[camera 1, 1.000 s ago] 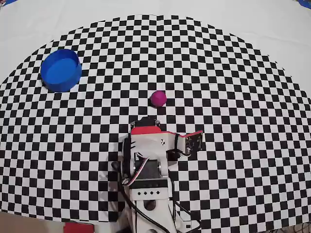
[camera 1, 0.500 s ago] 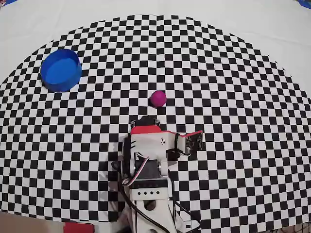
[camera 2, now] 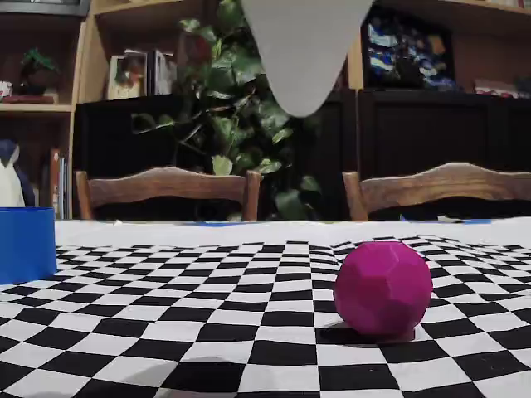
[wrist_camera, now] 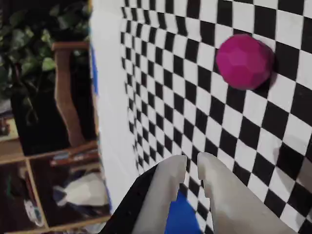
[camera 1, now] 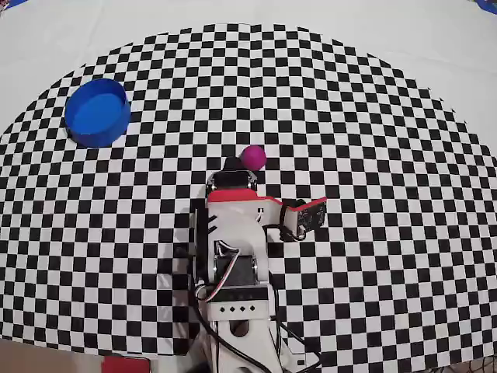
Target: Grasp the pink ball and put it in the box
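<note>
One pink ball [camera 1: 253, 157], faceted sphere so no long axis or heading; it sits on the checkered surface [camera 1: 373, 155] near mid-view in the overhead view, just beyond the arm's [camera 1: 233, 249] front end. In the wrist view the ball [wrist_camera: 244, 61] is upper right, apart from the gripper [wrist_camera: 191, 165], which enters from the bottom edge with its two pale fingers [wrist_camera: 165, 190] close together, a narrow slit between the tips, nothing held. In the fixed view the ball [camera 2: 382, 288] rests on the surface [camera 2: 166, 332] right of centre, with a pale finger tip [camera 2: 300, 50] hanging above and left of it, not touching. One box [camera 1: 97, 111], round blue, upright, open top up, far upper left of the overhead view, well apart from the ball; in the fixed view only its wall shows at the left edge [camera 2: 25, 245]; a blue patch shows under the fingers in the wrist view, unclear what it is. Two wooden chairs [camera 2: 166, 189] and one leafy plant [camera 2: 241, 124] stand behind the surface in the fixed view, shelves [camera 2: 124, 75] with books beyond. No writing readable.
</note>
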### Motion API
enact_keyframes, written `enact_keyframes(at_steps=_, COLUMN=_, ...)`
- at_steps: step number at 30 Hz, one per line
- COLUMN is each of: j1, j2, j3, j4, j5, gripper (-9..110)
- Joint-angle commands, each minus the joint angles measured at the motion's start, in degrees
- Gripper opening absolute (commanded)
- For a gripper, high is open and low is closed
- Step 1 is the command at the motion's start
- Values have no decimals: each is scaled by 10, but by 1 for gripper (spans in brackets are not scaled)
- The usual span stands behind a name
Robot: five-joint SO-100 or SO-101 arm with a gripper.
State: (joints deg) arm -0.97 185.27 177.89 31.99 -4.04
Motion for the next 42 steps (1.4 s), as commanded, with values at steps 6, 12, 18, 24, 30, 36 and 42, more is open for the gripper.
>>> enact_keyframes(at_steps=6, j1=3, j2=11, j3=4, j4=-102, j5=-1, gripper=0)
enact_keyframes(at_steps=12, j1=4, j2=11, j3=4, j4=-156, j5=-1, gripper=0)
enact_keyframes(at_steps=18, j1=10, j2=11, j3=4, j4=-173, j5=-32, gripper=0)
enact_keyframes(at_steps=24, j1=12, j2=11, j3=4, j4=-185, j5=-189, gripper=0)
enact_keyframes(at_steps=30, j1=15, j2=11, j3=4, j4=-195, j5=-398, gripper=0)
enact_keyframes(at_steps=36, j1=14, j2=11, j3=4, j4=-206, j5=-583, gripper=0)
enact_keyframes(at_steps=42, j1=12, j2=11, j3=4, j4=-222, j5=-750, gripper=0)
